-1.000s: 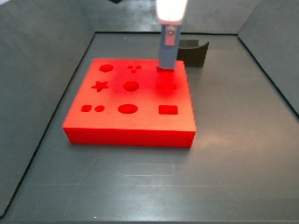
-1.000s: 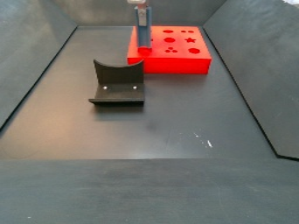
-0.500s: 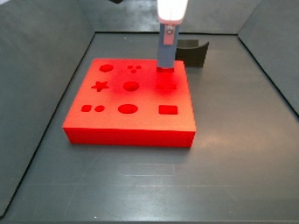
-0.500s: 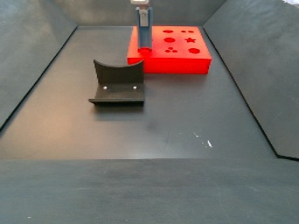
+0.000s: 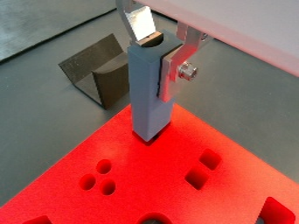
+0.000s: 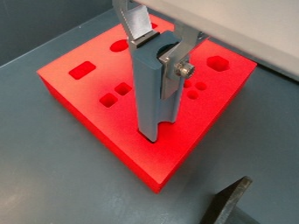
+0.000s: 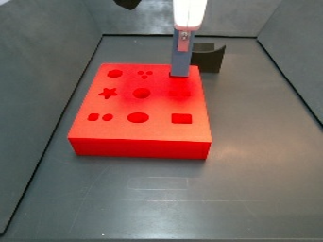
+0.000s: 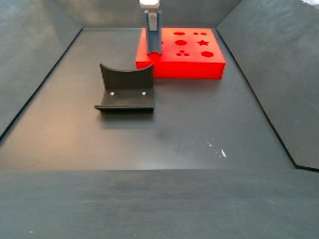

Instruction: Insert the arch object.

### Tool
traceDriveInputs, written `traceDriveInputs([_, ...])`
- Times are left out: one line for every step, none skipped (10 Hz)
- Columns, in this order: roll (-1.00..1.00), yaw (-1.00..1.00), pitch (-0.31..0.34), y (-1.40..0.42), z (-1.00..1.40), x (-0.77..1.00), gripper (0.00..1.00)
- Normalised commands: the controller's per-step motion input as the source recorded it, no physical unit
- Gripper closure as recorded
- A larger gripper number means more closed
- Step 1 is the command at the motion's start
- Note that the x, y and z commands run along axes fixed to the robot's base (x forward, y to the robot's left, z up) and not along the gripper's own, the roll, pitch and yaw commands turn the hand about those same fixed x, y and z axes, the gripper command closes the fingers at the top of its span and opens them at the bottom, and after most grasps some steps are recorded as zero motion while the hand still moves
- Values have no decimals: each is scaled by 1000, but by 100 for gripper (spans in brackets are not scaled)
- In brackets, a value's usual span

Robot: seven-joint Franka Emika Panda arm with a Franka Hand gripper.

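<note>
The claw [image 5: 160,45] is clamped on the upper end of the arch object [image 5: 149,92], a slim grey-blue bar held upright with its lower end at the far right corner of the red block [image 7: 142,104]. It looks rigid, light and smooth-sided, so gripping the flat faces near the top suits it

A dark grey L-shaped fixture with a scooped upright [image 8: 125,87] stands on the dark grey tabletop [image 8: 174,140], apart from a flat red block with shaped cut-outs [image 7: 139,109]. In a side view the fixture [image 7: 210,57] sits just behind the block's far corner.
</note>
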Motion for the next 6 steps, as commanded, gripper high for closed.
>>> traceDriveInputs([-9,0,-33,0,-120,46,100])
traceDriveInputs([0,0,-39,0,-109,0,100])
traceDriveInputs([0,0,-40,0,-100,0,100])
traceDriveInputs([0,0,-43,-9,-111,0,100])
traceDriveInputs([0,0,-49,0,-160,0,100])
traceDriveInputs([0,0,-63,0,-271,11,100])
